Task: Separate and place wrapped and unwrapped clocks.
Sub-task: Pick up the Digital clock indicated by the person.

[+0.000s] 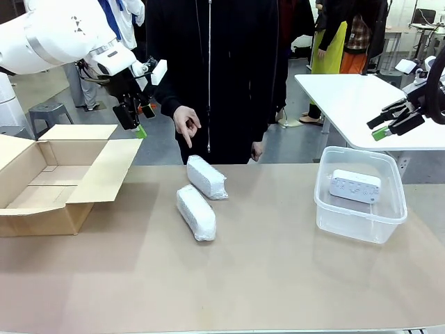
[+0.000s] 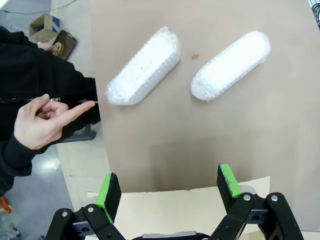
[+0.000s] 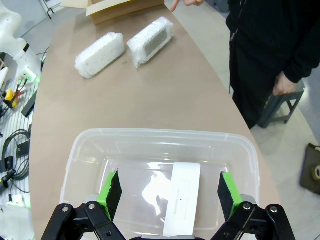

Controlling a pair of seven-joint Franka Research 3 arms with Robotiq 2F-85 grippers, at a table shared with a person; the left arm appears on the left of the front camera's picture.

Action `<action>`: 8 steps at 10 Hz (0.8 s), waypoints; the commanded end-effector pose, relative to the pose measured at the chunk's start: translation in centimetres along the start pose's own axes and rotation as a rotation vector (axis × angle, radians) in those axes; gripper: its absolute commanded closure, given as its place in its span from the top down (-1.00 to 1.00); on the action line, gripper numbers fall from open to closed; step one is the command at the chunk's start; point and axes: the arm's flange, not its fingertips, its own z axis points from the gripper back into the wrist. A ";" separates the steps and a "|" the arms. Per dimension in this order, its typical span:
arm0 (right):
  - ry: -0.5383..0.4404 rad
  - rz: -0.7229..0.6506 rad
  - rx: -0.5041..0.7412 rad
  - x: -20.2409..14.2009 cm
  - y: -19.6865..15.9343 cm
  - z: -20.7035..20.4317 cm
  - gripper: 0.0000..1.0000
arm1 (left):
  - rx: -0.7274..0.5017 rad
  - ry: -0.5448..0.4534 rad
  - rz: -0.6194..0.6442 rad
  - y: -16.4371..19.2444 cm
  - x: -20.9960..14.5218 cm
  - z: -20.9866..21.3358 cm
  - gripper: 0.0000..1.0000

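Wrapped clocks [image 2: 145, 67] [image 2: 231, 65] lie beyond your left jaws, held apart above the box flap [image 2: 175, 210]; your right jaws, also apart, hover over the tub's [image 3: 165, 135] unwrapped clock [image 3: 181, 197].

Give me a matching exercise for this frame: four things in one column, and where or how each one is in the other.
1 bare clock
2 wrapped clocks
3 box
4 left pincer

A flaps spread, at the table's left end
B open, in the air
C inside the tub
D lying mid-table

Pairs: 1-C, 2-D, 3-A, 4-B
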 end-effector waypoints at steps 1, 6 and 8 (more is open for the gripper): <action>-0.001 -0.001 0.001 0.0 0.0 0.0 1.00 | -0.002 0.001 -0.001 -0.3 -0.2 0.2 1.00; -0.001 -0.001 0.001 0.0 0.0 0.0 1.00 | -0.002 0.001 -0.001 -0.3 -0.2 0.2 1.00; -0.001 -0.001 0.001 0.0 0.0 0.0 1.00 | -0.026 0.016 -0.044 0.7 0.5 -0.7 1.00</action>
